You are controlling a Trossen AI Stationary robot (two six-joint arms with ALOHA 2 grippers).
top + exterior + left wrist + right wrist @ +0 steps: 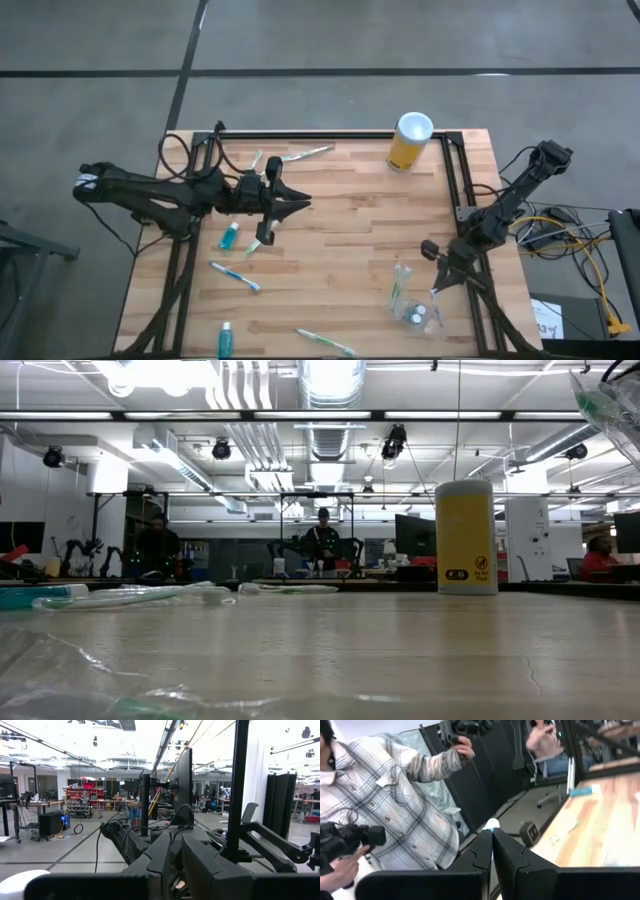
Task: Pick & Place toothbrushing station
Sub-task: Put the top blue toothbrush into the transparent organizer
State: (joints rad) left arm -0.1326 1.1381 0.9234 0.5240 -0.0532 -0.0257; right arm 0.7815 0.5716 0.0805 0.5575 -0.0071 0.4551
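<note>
Two grippers: right gripper (436, 289) pinched together on edge of clear bag (412, 303), lower right. Left gripper (271, 222) hanging mid-left over toothbrush (256, 242), holding nothing. Right one is holding the bag up.

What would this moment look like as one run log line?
left tool: holding nothing | right tool: shut, holding clear bag | yellow cylinder: upright, untouched
</note>
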